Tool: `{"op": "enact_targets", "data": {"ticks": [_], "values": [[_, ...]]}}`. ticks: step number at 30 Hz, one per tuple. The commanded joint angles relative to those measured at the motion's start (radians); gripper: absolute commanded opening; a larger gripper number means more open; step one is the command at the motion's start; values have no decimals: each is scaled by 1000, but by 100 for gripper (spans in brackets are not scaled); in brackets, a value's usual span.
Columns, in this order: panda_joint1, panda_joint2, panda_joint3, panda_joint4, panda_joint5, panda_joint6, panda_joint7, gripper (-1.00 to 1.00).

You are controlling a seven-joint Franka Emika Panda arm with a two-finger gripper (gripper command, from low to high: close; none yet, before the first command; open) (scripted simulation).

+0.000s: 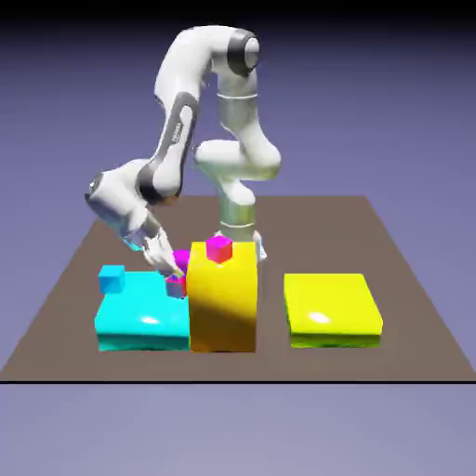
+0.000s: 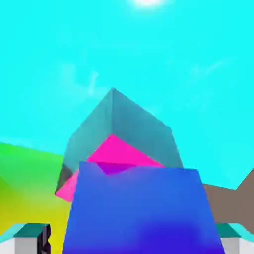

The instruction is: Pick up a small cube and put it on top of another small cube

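Observation:
In the hand view the small violet-purple cube (image 2: 141, 208) fills the lower middle. It rests on top of another small cube (image 2: 119, 151), hot pink, which stands on the flat cyan block (image 2: 149, 49) and casts a grey shadow there. My gripper (image 2: 134, 243) is open, with a grey fingertip at each bottom corner beside the purple cube and a slim gap on the left. In the exterior view the gripper (image 1: 173, 276) reaches down at the cyan block's (image 1: 139, 321) right rear corner. The purple cube (image 1: 175, 281) shows tiny at its tips.
A tall yellow block (image 1: 223, 297) stands right beside the stack, with a second pink cube (image 1: 219, 248) on top. A small cyan cube (image 1: 112, 276) sits on the cyan block's left rear. A flat yellow block (image 1: 332, 310) lies at the exterior view's right. A magenta patch (image 1: 181, 258) shows behind the fingers.

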Motion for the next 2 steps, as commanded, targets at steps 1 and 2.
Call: {"op": "enact_targets", "data": {"ticks": [1, 2], "values": [[4, -15, -7, 30, -17, -44, 13, 100], [-1, -28, -13, 56, -31, -80, 24, 100]]}}
